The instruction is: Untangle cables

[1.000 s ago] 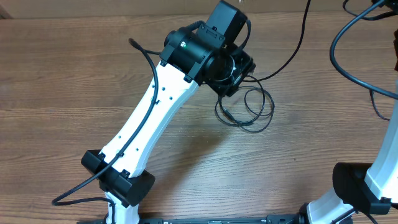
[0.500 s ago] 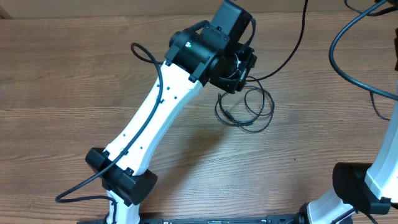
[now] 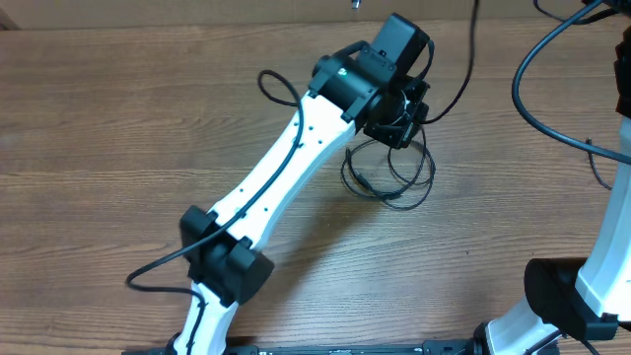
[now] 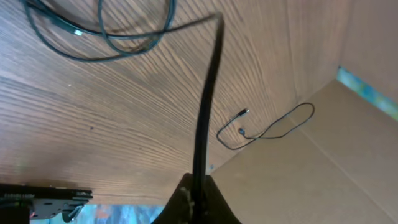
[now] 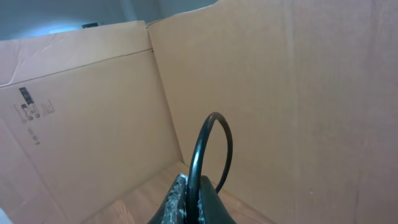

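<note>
While pinching a strand of the cables (image 3: 389, 177) tight in left gripper (image 4: 196, 190) and, seemingly, another in closed right gripper (image 5: 194, 186), separating step in hand; next, draw apart gently.

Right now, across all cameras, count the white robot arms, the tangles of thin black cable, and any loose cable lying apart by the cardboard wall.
White robot arms with black joints: 2, left and right
Tangles of thin black looped cables: 1
Loose thin black cable by the brown cardboard wall: 1
Total: 4

Small black print (image 5: 26, 102) on the cardboard wall (image 5: 93, 124) is too blurred to read.
</note>
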Tool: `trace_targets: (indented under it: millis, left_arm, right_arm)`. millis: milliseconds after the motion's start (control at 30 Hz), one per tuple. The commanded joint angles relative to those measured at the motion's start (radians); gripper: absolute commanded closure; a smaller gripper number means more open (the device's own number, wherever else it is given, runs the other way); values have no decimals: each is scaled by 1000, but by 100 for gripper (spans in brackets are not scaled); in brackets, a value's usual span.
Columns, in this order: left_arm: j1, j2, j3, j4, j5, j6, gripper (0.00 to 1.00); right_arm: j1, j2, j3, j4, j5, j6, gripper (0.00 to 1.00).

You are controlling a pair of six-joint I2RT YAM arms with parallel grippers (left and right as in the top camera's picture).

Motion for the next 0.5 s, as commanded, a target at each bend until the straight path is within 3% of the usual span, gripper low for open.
trace_targets:
  millis: [0, 200, 367, 467]
  left_arm:
    - [-1, 32, 13, 11, 75, 59, 96]
    - [61, 19, 14, 5, 163, 360, 96]
    - [158, -15, 14, -1, 364, 605, 96]
    - [217, -45, 17, 8, 524, 732, 96]
  right_arm:
    - [-8, 2, 1, -5, 3, -5, 96]
    - [-106, 2, 1, -46, 224, -8, 96]
    - [-183, 4, -4, -153, 539, -9, 96]
    - [-214, 5, -38, -195, 589, -9, 96]
